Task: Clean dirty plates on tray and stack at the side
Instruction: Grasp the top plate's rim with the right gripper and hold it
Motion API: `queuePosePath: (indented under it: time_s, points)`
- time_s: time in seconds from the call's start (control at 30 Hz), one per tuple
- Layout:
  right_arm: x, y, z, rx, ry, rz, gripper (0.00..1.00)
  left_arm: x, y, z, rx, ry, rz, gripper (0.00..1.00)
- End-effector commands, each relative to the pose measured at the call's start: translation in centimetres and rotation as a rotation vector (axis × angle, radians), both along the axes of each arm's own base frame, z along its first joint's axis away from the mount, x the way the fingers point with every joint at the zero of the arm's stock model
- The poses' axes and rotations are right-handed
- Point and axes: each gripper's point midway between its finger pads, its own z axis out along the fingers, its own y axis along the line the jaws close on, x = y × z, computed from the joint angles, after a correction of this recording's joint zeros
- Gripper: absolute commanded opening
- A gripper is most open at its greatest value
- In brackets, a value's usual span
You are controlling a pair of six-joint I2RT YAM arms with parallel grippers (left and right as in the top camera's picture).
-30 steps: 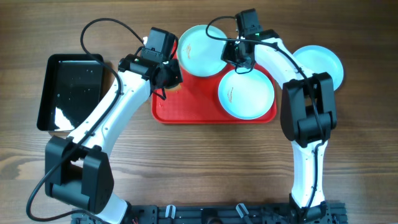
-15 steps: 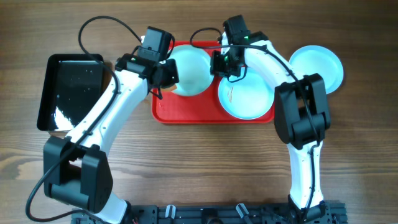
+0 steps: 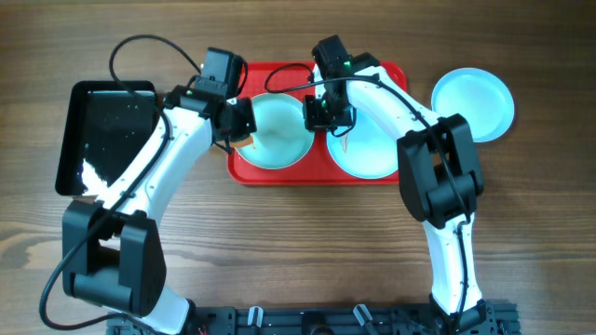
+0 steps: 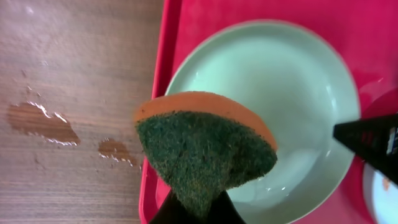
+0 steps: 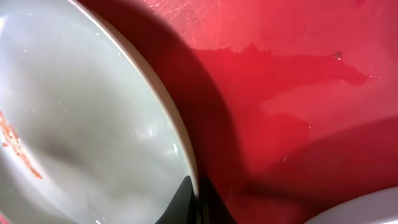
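Broadly, the wooden surface [image 3: 307, 242] carries a red tray [image 3: 396, 70] at its middle and a smaller black tray [image 3: 107, 121] well off to the left. Two plates lie on the red tray. The left-hand plate [image 3: 279, 140] sits in the tray's near-left part, and the right-hand plate [image 3: 368, 158] lies just beside it. A third plate [image 3: 475, 100] rests on the bare wood to the right, which I take to be the start of the stack.

What has changed is the left-hand plate. A second ago it hung over the tray's far edge, and it has since been dragged towards the near side and now lies wholly inside the rim. The right arm travelled with it. I read that as the plate being set up for scrubbing, not yet scrubbed.

A wedge of sponge [image 4: 205, 149] (orange back, green scouring face) hovers over that plate's left rim, and the left pincer [image 4: 191, 208] is clamped on it. The right pincer [image 5: 198, 200] is closed and appears to pinch the same plate's right rim. That view is too close to be sure which plate it is.

An orange smear [image 5: 15, 146] still marks the plate it holds. A few water puddles [image 4: 40, 121] lie on the wood beside the tray.
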Motion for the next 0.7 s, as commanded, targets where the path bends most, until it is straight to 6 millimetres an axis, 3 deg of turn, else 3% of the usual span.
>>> queuePosePath:
  time_s: [0.0, 0.33, 0.67]
  points:
    - [0.8, -2.1, -1.5, -0.135, -0.021, -0.079, 0.04, -1.6, -1.3, -2.2, -0.059, 0.061, -0.051, 0.04]
    - [0.7, -2.4, -1.5, -0.157, -0.016, -0.107, 0.04, -2.2, -4.4, -3.8, -0.171, 0.038, -0.124, 0.04]
    - [0.6, -2.4, -1.5, -0.154, -0.012, -0.093, 0.04, -0.5, -6.3, -5.4, -0.185, -0.026, -0.151, 0.04]
